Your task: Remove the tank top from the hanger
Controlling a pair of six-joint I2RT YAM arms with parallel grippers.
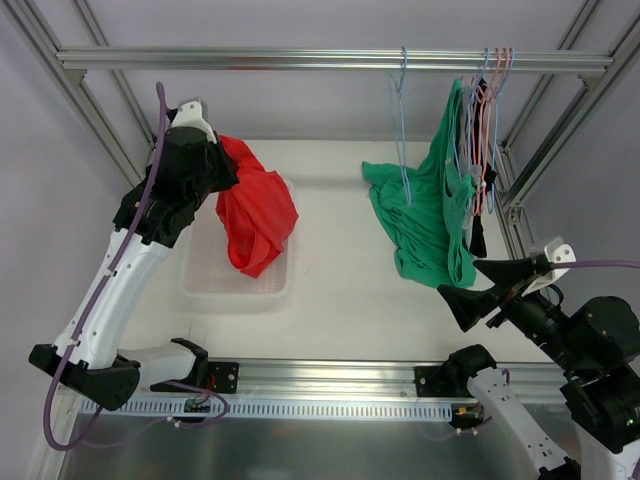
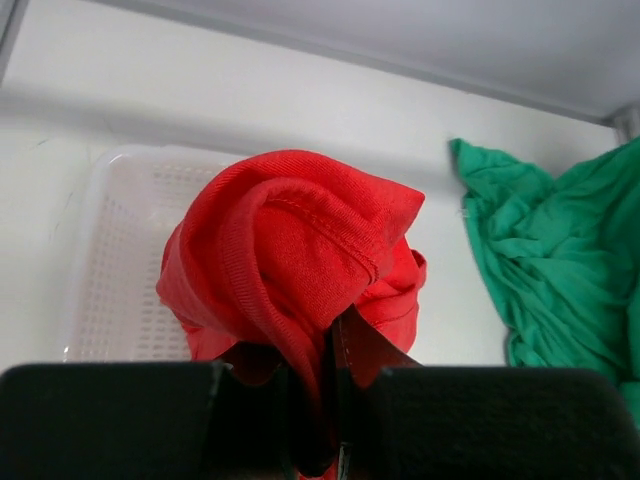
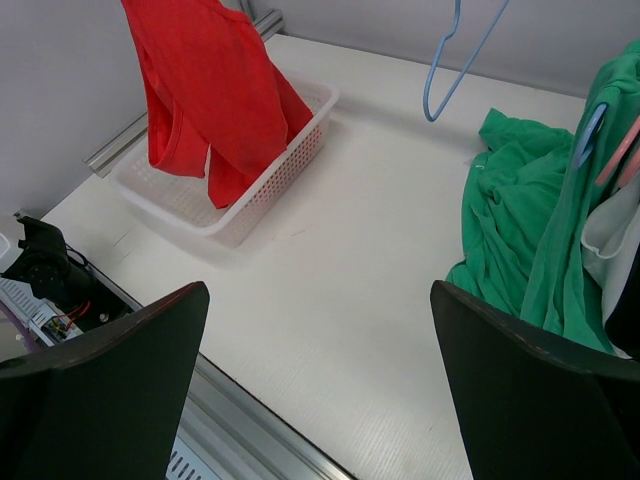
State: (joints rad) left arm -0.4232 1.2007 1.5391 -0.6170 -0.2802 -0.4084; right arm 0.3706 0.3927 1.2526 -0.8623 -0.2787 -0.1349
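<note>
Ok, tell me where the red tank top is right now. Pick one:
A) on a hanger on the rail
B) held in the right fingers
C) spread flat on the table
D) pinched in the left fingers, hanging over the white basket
D: the left fingers are shut on the red tank top, which dangles over the white basket, while the right fingers stand open with nothing between them.
</note>
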